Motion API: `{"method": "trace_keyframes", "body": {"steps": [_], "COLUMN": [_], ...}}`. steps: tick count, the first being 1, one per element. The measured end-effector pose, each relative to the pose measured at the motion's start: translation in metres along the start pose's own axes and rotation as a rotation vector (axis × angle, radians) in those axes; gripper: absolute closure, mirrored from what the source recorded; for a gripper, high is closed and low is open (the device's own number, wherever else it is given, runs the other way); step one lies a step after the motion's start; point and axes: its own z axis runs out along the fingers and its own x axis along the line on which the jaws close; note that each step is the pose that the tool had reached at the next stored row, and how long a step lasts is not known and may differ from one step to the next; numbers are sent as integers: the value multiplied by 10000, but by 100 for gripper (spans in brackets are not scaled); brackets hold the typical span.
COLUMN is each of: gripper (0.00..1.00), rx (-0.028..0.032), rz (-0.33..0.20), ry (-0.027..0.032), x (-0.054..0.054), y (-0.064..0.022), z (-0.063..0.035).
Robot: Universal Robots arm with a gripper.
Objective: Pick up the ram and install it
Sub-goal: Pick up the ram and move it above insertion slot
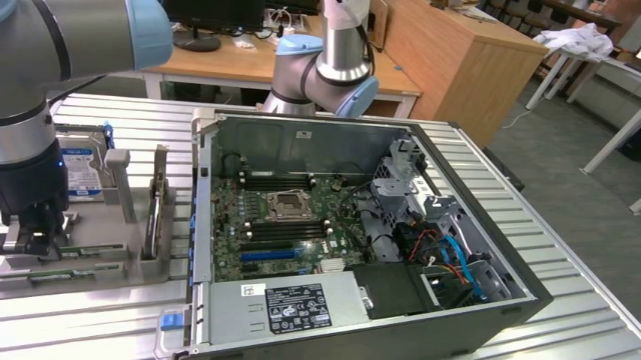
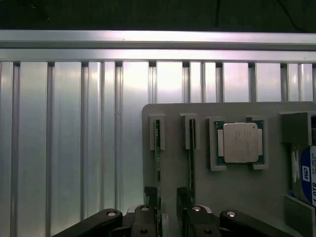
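Two green ram sticks stand on edge in slots of a grey fixture plate (image 2: 173, 113). One ram stick (image 2: 157, 158) lies farther from the processor, the other ram stick (image 2: 191, 163) nearer to it. My gripper (image 2: 168, 205) hangs low over their near ends, open and holding nothing. The farther stick runs in just beside one finger (image 2: 150, 195). The other stick passes along the second finger (image 2: 183, 197). In the exterior view the gripper (image 1: 35, 241) is at the left over the fixture, where a green ram edge (image 1: 95, 251) shows.
An open computer case (image 1: 481, 300) with its motherboard (image 1: 285, 217) lies to the exterior view's right of the fixture. A processor (image 2: 239, 143) and a blue-labelled hard drive (image 2: 307, 180) sit on the same fixture. Ribbed aluminium table (image 2: 59, 148) surrounds it.
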Motion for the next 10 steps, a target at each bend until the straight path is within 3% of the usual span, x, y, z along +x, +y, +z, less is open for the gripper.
{"method": "trace_keyframes", "body": {"steps": [10], "gripper": [70], "rx": [1], "rz": [2], "ry": [-1], "x": [76], "y": [1], "z": [0]}}
